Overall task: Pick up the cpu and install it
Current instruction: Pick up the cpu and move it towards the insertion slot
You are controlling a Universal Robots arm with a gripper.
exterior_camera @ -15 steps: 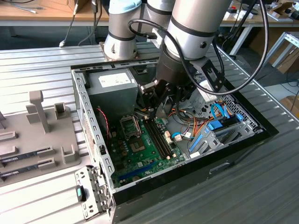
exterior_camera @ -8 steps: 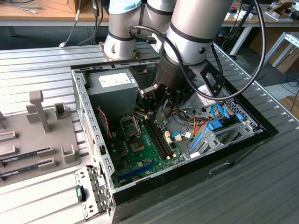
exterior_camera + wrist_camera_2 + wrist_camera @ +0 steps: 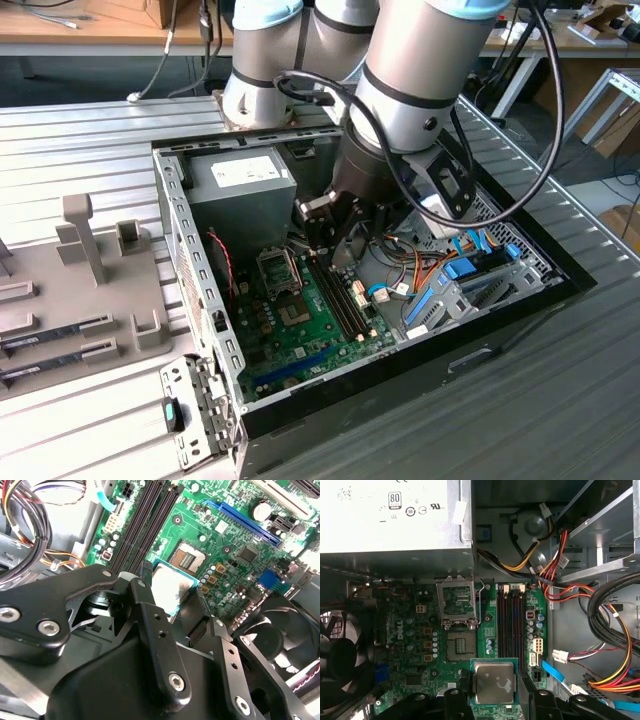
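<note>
An open computer case (image 3: 420, 372) is set on the slatted table (image 3: 80, 150). The arm (image 3: 420, 70) is extended into the case, and its pincer (image 3: 338, 250) is held just above the green motherboard (image 3: 300, 330), by the memory slots (image 3: 338, 298). A grey fixture (image 3: 60, 290) is laid by the table edge at the exterior view's left.

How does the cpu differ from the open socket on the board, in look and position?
The cpu has a smooth silvery top; the socket shows a darker contact grid. The cpu is held in the hand, above the board; the socket sits fixed on it. Both are square.
</note>
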